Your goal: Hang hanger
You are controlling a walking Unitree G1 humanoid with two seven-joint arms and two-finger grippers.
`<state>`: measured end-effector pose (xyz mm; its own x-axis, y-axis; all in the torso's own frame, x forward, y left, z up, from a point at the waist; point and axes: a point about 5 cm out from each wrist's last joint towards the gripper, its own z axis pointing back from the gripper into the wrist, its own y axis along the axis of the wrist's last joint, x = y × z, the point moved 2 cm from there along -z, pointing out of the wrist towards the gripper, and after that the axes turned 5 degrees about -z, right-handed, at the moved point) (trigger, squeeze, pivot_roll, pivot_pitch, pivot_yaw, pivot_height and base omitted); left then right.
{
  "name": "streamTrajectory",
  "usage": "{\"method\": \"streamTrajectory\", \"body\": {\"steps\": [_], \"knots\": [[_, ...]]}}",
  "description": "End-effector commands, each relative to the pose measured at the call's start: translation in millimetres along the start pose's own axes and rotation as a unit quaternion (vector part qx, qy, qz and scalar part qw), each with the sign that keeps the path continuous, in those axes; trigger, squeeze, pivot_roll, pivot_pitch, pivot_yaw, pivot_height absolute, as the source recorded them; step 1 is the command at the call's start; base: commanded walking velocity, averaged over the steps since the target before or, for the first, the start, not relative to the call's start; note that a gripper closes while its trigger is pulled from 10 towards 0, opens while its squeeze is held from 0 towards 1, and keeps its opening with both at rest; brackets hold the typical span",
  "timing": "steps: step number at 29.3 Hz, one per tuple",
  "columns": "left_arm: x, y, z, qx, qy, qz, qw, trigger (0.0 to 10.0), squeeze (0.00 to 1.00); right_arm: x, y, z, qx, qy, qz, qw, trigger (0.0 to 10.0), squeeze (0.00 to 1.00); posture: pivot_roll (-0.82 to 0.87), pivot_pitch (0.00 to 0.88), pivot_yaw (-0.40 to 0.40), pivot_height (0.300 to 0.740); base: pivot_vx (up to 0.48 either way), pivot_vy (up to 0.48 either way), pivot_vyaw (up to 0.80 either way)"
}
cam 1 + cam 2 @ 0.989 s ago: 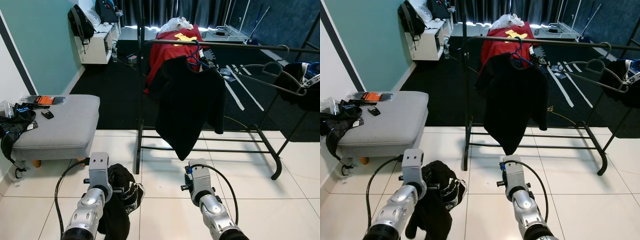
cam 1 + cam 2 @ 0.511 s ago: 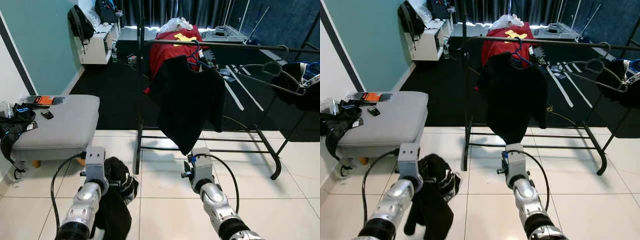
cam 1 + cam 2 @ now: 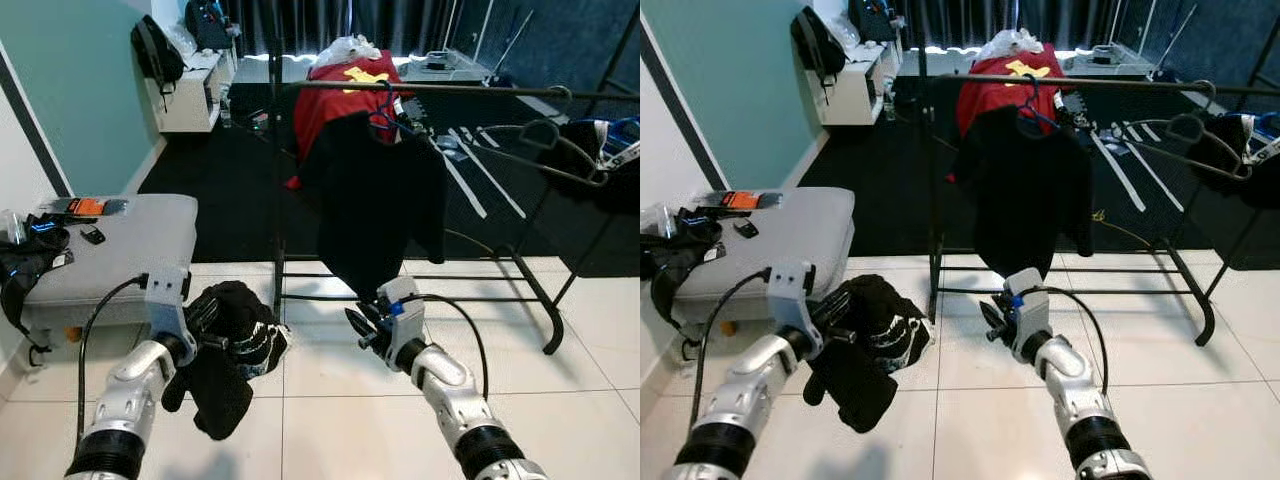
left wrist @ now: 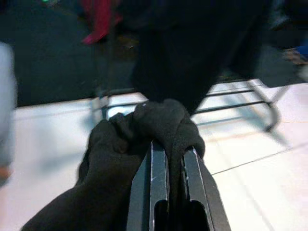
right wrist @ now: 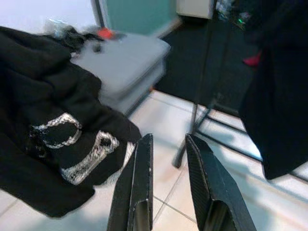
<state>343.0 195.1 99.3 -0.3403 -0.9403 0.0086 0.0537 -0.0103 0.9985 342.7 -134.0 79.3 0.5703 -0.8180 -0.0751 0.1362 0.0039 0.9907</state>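
My left gripper (image 3: pixel 203 338) is shut on a bunched black garment with white print (image 3: pixel 232 345), held above the tiled floor; in the left wrist view the cloth (image 4: pixel 144 139) wraps around the closed fingers (image 4: pixel 158 173). My right gripper (image 3: pixel 358 323) is open beside it, pointing toward the garment (image 5: pixel 62 130) with a gap of floor between them. Behind stands a black clothes rail (image 3: pixel 470 90). A black top (image 3: pixel 378 200) hangs from it on a blue hanger (image 3: pixel 385 108). A bare dark hanger (image 3: pixel 545 150) hangs further right.
A grey ottoman (image 3: pixel 125 235) with small items sits at the left, with black straps (image 3: pixel 20 265) at its end. The rack's lower bars (image 3: pixel 450 298) cross the floor ahead. A red garment (image 3: pixel 335 95) lies behind the rail. A dark garment (image 3: pixel 600 150) hangs far right.
Both arms have risen and reached forward. The left gripper has lifted the black garment higher. The right gripper has turned left toward the garment.
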Motion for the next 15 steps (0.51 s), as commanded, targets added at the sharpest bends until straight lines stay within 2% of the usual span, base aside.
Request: {"method": "streamTrajectory", "body": {"steps": [1, 5, 6, 8, 9, 10, 11, 12, 13, 15], "knots": [[1.9, 24, -6.5, 0.039, -0.033, -0.01, 0.999, 10.0, 0.0, -3.9, 8, -1.6, 0.011, 0.033, -0.007, 0.999, 10.0, 0.0, -0.01, 0.0, 0.011, 0.74, 0.0, 0.0, 0.0], [1.4, 32, -8.6, 0.049, -0.04, -0.016, 0.998, 10.0, 0.0, 0.2, 17, -2.5, 0.026, 0.038, -0.013, 0.999, 10.0, 0.0, 0.0, 0.0, 0.009, 0.74, 0.0, 0.0, 0.0], [3.1, 37, -7.8, 0.06, -0.054, -0.011, 0.997, 10.0, 0.0, 4.4, 28, -3.3, 0.047, 0.038, -0.035, 0.998, 10.0, 0.0, 0.01, 0.0, 0.009, 0.74, 0.0, 0.0, 0.0], [4.5, 41, -7.0, 0.067, -0.064, -0.007, 0.996, 10.0, 0.0, 7.0, 36, -3.6, 0.063, 0.04, -0.051, 0.996, 10.0, 0.0, 0.01, 0.0, 0.009, 0.74, 0.0, 0.0, 0.0], [8.5, 48, -5.0, 0.081, -0.091, 0.005, 0.993, 10.0, 0.0, 10.7, 39, -2.3, 0.056, 0.053, -0.059, 0.995, 10.0, 0.0, 0.01, 0.0, 0.011, 0.74, 0.0, 0.0, 0.0], [8.5, 48, -5.0, 0.081, -0.091, 0.005, 0.993, 10.0, 0.0, 10.7, 39, -2.3, 0.056, 0.053, -0.059, 0.995, 10.0, 0.0, 0.01, 0.0, 0.011, 0.74, 0.0, 0.0, 0.0], [15.1, 57, -2.1, 0.097, -0.133, 0.023, 0.986, 10.0, 0.0, 13.1, 42, 0.6, 0.043, 0.075, -0.051, 0.995, 10.0, 0.0, 0.0, 0.0, 0.01, 0.74, 0.0, 0.0, 0.0], [15.1, 57, -2.1, 0.097, -0.133, 0.023, 0.986, 10.0, 0.0, 13.1, 42, 0.6, 0.043, 0.075, -0.051, 0.995, 10.0, 0.0, 0.0, 0.0, 0.01, 0.74, 0.0, 0.0, 0.0], [19.9, 63, 0.4, 0.106, -0.162, 0.035, 0.98, 10.0, 0.0, 14.2, 42, 3.5, 0.03, 0.091, -0.042, 0.994, 10.0, 0.0, 0.0, 0.0, 0.011, 0.74, 0.0, 0.0, 0.0], [19.9, 63, 0.4, 0.106, -0.162, 0.035, 0.98, 10.0, 0.0, 14.2, 42, 3.5, 0.03, 0.091, -0.042, 0.994, 10.0, 0.0, 0.0, 0.0, 0.011, 0.74, 0.0, 0.0, 0.0]]}}
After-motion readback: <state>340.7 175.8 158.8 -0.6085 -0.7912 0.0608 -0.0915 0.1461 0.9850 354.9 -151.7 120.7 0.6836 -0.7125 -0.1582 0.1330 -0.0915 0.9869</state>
